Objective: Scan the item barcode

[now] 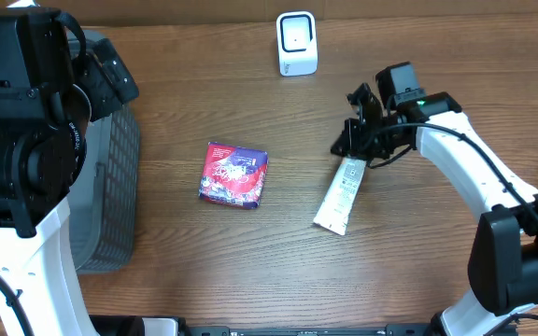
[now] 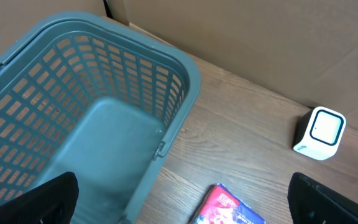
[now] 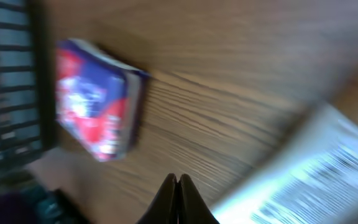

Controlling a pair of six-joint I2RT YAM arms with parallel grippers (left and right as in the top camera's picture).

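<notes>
Your right hand sits at the upper end of the white tube, which lies flat on the worktop right of centre. In the overhead view the tube's long axis runs from about 1 o'clock down to 7 o'clock, so most of it trails away from the hand toward 7 o'clock. The wrist view is blurred, but it shows the fingers pressed together with nothing between them. The tube's printed face lies off to their 3 o'clock side, beside the tips and not pinched by them.

The scanner stands at the far edge of the worktop, at roughly 11 o'clock from your right hand and well apart from the tube. The right arm is plainly the nearer one for this item.

Your left hand hangs over the far right part of the basket, fingers spread wide and holding nothing. The red and purple packet lies at about 5 o'clock in its wrist view.

My reading is that the grasp is not made yet. You would need to part the right fingers and bring them across the tube's narrow width, square to that 1-to-7 line. Only then would you lift it toward the scanner. I cannot tell which face carries the barcode.
</notes>
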